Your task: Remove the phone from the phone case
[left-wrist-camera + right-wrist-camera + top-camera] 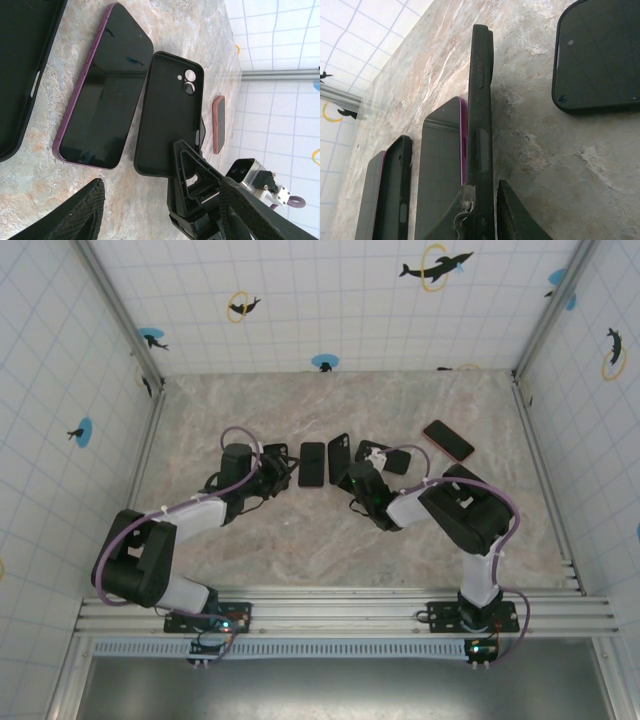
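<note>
Jaws of the right gripper [487, 196] are clamped on one end of the case [481, 100], which seems tipped up on its long side on the surface [555, 165]. Jaws of the left gripper [278, 470] stand wide apart with nothing between them, just left of the phone [105, 90] in the top view.

The phone lies flat and screen up, left of centre in the left wrist view, close beside the case; whether they touch cannot be told. The case's inside faces that camera and looks empty, its lens cutout open.

By this, the phone is already out, and the step in hand is parting with the case. The next move calls for laying the case down clear of the phone and the red phone [218, 124], then opening the right jaws without nudging either.
</note>
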You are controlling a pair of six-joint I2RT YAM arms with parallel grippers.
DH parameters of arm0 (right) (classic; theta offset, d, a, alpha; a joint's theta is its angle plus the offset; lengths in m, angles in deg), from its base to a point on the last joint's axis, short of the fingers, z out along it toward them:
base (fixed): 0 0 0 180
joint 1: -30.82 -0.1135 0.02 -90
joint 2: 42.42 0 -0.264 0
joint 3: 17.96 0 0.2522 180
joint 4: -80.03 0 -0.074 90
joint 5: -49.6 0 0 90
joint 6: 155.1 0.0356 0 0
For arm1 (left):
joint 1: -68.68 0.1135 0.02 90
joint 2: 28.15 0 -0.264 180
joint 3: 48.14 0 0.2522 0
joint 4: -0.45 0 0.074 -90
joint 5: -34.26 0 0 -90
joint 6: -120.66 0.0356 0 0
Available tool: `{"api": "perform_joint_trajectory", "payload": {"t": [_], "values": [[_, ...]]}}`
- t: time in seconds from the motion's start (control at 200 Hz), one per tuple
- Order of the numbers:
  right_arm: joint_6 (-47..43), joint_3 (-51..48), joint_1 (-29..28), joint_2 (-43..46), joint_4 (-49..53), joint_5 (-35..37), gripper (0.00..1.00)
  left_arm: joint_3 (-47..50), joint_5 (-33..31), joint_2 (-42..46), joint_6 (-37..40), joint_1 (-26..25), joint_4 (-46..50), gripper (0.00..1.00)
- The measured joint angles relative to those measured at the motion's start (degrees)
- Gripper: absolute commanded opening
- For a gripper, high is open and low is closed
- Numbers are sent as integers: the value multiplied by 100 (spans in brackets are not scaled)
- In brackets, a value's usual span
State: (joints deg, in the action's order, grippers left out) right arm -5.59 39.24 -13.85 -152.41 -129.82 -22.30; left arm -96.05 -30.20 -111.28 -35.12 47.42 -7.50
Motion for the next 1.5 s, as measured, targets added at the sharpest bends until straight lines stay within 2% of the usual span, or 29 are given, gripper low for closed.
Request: {"api": "perform_joint_trajectory", "payload": {"t": [0.425, 0.796, 1.136, 1.386, 1.501], "values": [[-1102, 0, 13, 9, 555, -98, 39, 0, 92, -2, 4, 4, -2, 63], [-1786, 37, 155, 79, 887, -203, 40, 0, 109, -26, 2, 4, -17, 63], [-2186, 216, 396, 76, 911, -789, 41, 0, 133, -35, 24, 4, -17, 63], [-2634, 216, 710, 254, 1172, -1106, 55, -35, 155, -63, 155, 4, 7, 64], [-3104, 236, 1010, 752, 1652, -1209, 66, -142, 192, -59, 304, 4, 44, 69]]}}
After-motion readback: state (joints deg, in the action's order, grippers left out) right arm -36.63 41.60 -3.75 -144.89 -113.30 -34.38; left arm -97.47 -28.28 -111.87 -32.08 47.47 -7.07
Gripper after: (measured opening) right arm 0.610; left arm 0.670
